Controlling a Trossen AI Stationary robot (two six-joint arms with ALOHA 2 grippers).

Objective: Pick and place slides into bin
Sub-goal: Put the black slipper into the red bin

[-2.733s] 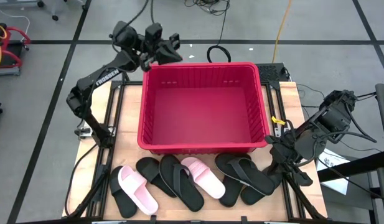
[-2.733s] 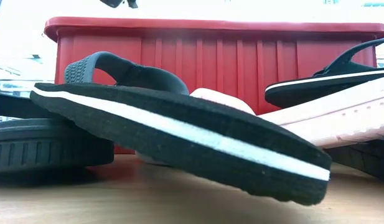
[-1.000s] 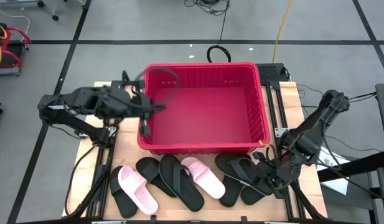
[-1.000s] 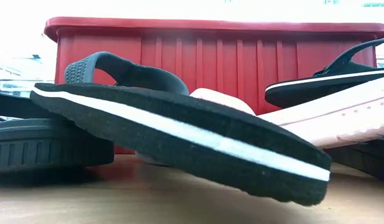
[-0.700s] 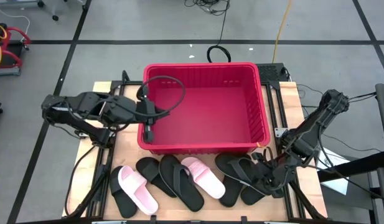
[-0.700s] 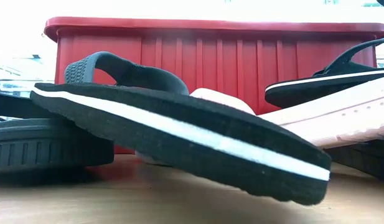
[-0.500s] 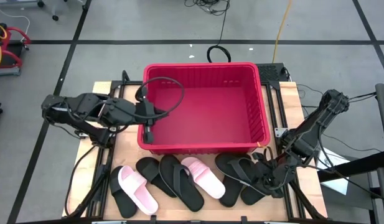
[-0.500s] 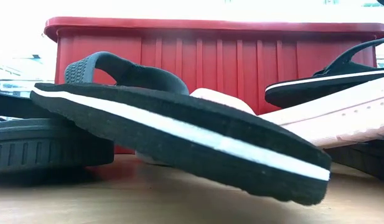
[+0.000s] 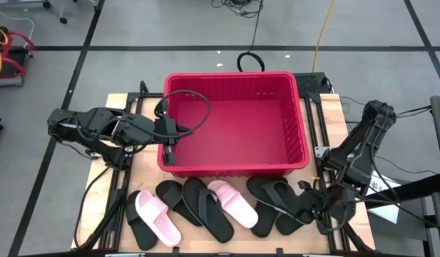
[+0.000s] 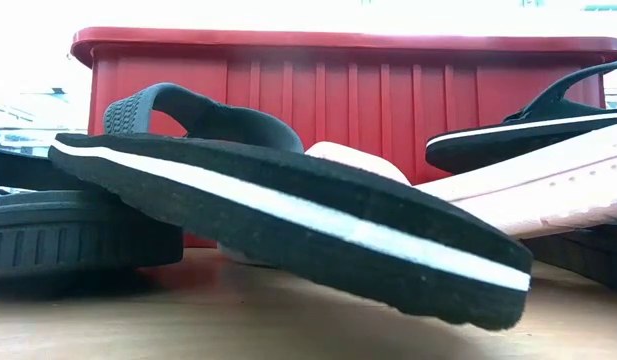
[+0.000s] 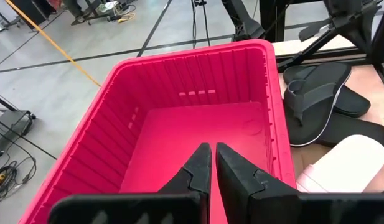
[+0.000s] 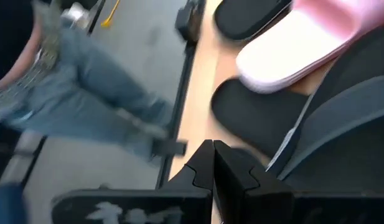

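Observation:
The red bin stands mid-table with nothing in it. Several slides lie in a row along the near edge: black ones and two pale pink ones. In the low view a black slide leans tilted in front of the bin. My left gripper hangs shut over the bin's left wall, holding nothing. My right gripper is shut, above the rightmost black slides and near a pink one.
The table's bare wood shows left of the bin. Metal frame rails run along both sides. In the right wrist view a person's legs in jeans stand beyond the table edge. A black cable loop hangs over the bin's left corner.
My right gripper has gone toward the table's near right corner and lower, rolling about its own axis, and has stayed shut. The slides and the bin have kept still.

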